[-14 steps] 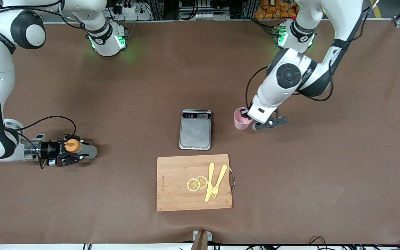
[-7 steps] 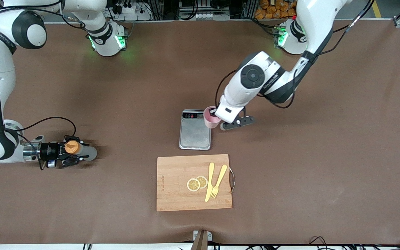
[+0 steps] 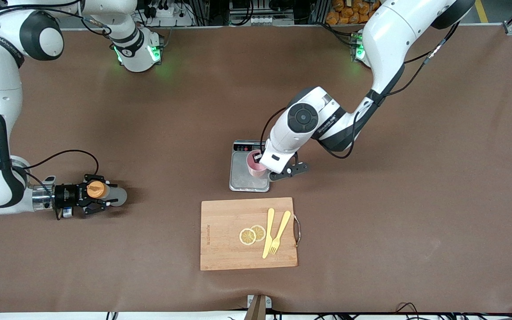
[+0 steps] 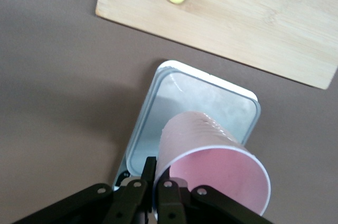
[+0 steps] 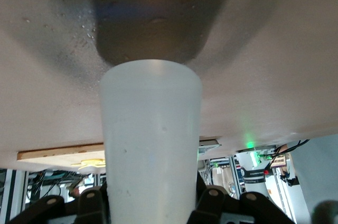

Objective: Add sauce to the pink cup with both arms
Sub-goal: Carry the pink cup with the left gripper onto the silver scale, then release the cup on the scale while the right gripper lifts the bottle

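The left gripper [image 3: 262, 165] pinches the pink cup's [image 3: 254, 162] rim over the grey scale [image 3: 250, 165]; whether the cup touches it I can't tell. At the right arm's end, the right gripper [image 3: 97, 195] clasps the sauce [image 3: 105, 192] above the table [image 3: 416, 222].

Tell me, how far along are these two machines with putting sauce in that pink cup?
About halfway, by the look of it. Done: each arm has picked up its item. In hand: the left end effector holds the pink cup by its rim over the grey scale; the right end effector grips the sauce bottle near its own end of the table. Left: bringing the bottle to the cup and squeezing; the cup looks empty.
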Motion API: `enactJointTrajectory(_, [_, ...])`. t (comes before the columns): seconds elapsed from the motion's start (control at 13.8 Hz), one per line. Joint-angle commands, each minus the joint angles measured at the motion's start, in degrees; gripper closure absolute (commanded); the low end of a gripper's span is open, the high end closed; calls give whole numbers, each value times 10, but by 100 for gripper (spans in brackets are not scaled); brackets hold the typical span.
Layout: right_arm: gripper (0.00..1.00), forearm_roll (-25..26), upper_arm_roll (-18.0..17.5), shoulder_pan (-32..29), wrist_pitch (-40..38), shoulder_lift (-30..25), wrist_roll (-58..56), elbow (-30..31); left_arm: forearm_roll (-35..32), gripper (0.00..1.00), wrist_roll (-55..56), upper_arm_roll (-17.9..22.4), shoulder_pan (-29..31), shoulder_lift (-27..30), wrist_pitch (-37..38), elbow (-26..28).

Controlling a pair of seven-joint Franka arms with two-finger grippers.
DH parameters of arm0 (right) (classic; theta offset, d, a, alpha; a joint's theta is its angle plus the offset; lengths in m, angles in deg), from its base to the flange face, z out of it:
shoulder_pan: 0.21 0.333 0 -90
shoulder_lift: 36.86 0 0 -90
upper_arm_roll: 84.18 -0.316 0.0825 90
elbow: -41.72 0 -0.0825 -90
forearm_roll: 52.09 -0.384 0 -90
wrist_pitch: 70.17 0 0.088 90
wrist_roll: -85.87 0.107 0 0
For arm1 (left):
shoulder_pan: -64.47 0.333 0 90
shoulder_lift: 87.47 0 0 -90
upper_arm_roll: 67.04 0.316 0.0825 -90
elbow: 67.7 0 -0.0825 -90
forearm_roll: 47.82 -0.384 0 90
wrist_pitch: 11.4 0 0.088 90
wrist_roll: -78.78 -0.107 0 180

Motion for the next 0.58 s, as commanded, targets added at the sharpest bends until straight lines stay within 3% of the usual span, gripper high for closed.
enactJointTrajectory(0.0, [50, 32, 3, 19, -5, -30, 46, -2, -16, 100, -20, 25, -31, -13, 6, -24])
enactJointTrajectory(0.15, [57, 48, 5, 35, -3, -35, 61, -6, -16, 100, -23, 25, -36, -19, 6, -28])
enactJointTrajectory(0.51, [57, 65, 4, 50, -4, -39, 107, -24, -19, 100, -24, 30, -57, -42, -3, -47])
